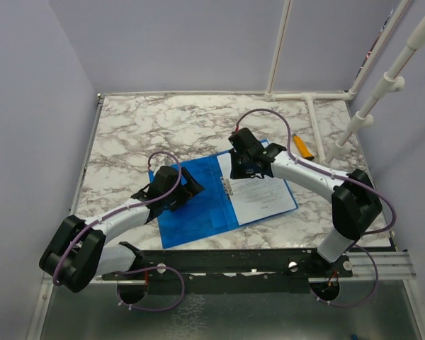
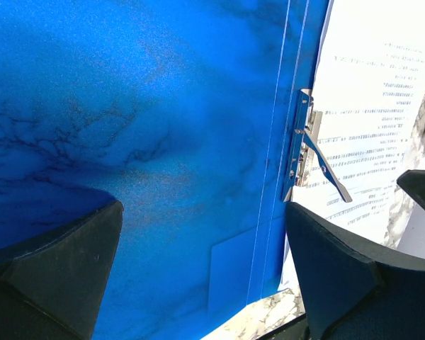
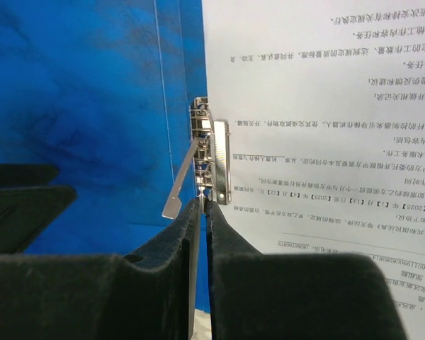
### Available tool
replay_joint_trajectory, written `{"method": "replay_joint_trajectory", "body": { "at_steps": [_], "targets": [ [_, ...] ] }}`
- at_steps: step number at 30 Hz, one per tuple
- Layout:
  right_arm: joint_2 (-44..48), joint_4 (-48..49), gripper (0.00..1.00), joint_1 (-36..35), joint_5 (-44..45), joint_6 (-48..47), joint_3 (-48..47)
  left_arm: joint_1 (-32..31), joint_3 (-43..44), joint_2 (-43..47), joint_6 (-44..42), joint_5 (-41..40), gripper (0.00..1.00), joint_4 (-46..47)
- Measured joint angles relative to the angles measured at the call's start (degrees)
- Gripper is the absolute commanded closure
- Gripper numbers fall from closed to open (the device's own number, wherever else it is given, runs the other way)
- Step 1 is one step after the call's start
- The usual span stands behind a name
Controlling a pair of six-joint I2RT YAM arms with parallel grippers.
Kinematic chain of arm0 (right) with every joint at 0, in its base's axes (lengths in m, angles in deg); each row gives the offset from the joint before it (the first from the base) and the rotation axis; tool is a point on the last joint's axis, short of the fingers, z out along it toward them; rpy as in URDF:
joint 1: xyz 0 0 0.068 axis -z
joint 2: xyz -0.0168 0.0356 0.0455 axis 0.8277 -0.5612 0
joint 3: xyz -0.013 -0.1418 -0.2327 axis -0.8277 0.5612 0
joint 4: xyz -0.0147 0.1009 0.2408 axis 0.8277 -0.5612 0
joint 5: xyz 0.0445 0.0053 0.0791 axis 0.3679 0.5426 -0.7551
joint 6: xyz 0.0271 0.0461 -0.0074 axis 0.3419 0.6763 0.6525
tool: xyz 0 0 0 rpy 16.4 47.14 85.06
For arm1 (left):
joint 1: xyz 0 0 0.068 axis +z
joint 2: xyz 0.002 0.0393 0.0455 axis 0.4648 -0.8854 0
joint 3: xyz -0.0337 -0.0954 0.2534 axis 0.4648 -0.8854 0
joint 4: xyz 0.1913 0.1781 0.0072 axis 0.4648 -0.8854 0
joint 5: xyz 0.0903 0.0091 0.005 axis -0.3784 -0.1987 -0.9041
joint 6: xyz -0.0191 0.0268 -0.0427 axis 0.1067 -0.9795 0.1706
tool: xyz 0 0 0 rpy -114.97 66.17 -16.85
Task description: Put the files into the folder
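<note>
Currently in hand: securing the files [image 3: 326, 106] under the clip [image 3: 216, 152] of the open folder [image 3: 92, 85], as I judge it.
Right gripper [image 3: 204, 204]: fingers nearly together with a thin slit between them, nothing visibly gripped. The clip sits just ahead of the tips, its raised lever [image 3: 180, 185] off the left fingertip.
Files: on the folder's half to the right of those fingers, edge at the clip.
Left gripper [image 2: 202, 212]: fingers spread wide, empty, above the folder's bare flap.
Advice: press the lever flat, straight down, with closed tips, and avoid dragging the sheets sideways.
</note>
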Motion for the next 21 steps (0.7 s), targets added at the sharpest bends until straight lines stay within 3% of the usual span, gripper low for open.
{"method": "replay_joint_trajectory", "body": {
  "at_steps": [7,21],
  "targets": [
    [0.0,-2.0,0.80,-1.9,-0.6,-0.5,-3.3,0.0,0.0,0.0,-0.2,0.0,0.01,0.0],
    [-6.8,-6.3,0.81,-7.2,1.2,-0.9,-7.8,-0.1,-0.3,0.3,-0.4,0.0,0.01,0.1]
  ]
}}
